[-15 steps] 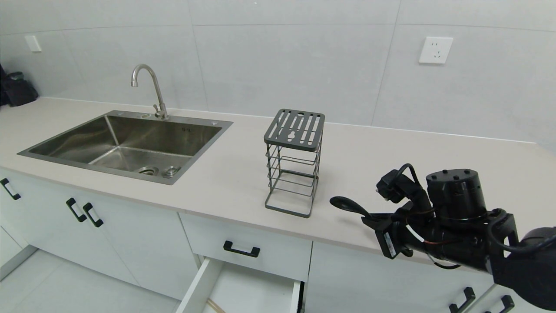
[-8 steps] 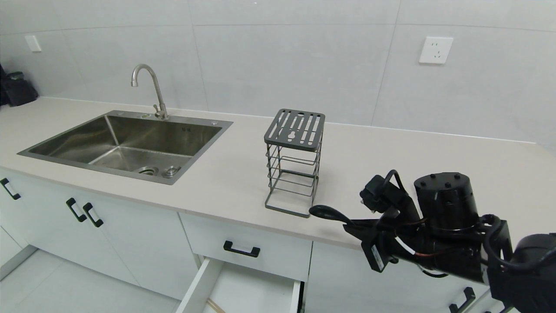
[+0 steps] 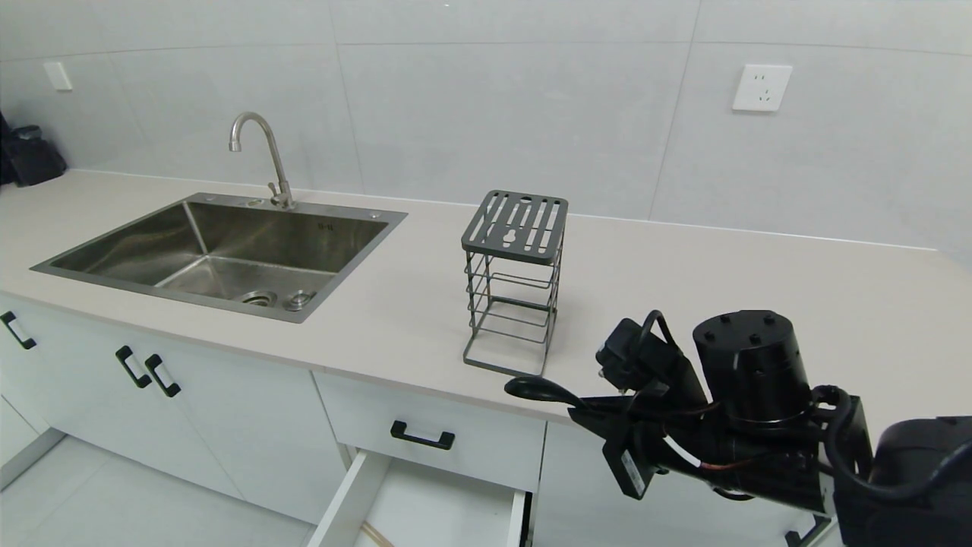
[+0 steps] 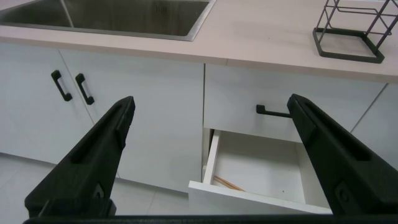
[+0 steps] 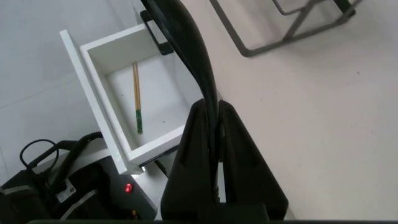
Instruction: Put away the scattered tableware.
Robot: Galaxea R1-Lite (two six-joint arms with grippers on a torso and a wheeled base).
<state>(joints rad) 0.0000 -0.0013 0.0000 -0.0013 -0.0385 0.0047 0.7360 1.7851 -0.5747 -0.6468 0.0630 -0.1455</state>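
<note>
Right gripper [image 3: 591, 410] has swung left and lower with the black spoon [image 3: 541, 391], nearer the open drawer [image 3: 343, 497].

Its fingers pinch the spoon's handle, bowl leading, above and to the right of the drawer at the counter's [image 3: 395, 319] front edge. The right wrist view looks down into the drawer and shows chopsticks [image 5: 137, 93] on its floor. The left wrist view shows the left gripper [image 4: 211, 102] spread wide in front of the drawer. Behind the drawer, a wire rack [image 3: 512, 289] stands on the counter, with the sink [image 3: 357, 262] farther left.
</note>
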